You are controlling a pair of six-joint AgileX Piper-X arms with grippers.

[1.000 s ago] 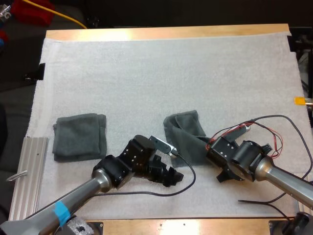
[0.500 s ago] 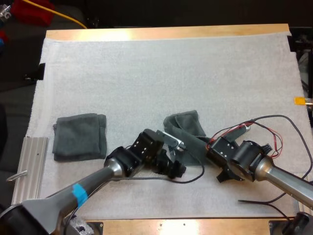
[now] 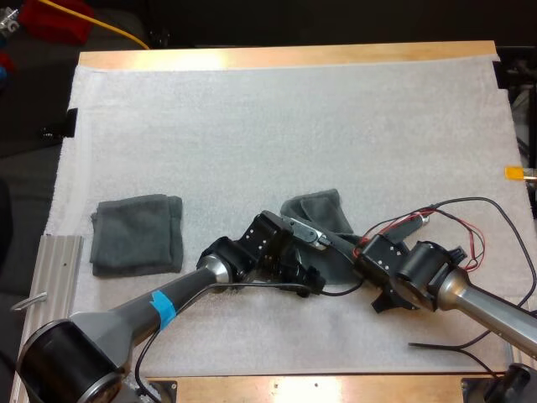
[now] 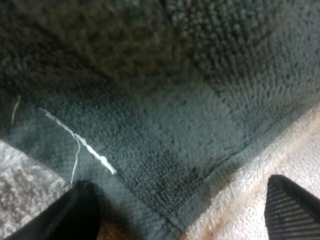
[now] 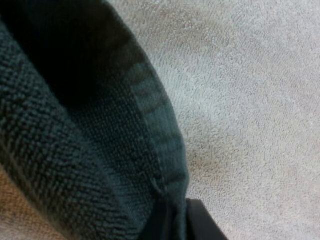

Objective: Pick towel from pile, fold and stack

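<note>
White mat (image 3: 294, 109), wooden table (image 3: 285, 57), crumpled towel (image 3: 323, 208)

- Folded dark grey-green terry towel (image 3: 137, 234): flat, roughly square, on the left side of the white mat (image 3: 252, 117), well apart from the other towel.
- Crumpled dark grey-green terry towel (image 3: 323, 214): bunched into a raised fold near mat centre, one hemmed corner flat.

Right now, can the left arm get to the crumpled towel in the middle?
Probably yes. The left end effector hovers right at the crumpled towel, with its fingers open on either side of the towel's corner, and nothing blocks the way.
</note>
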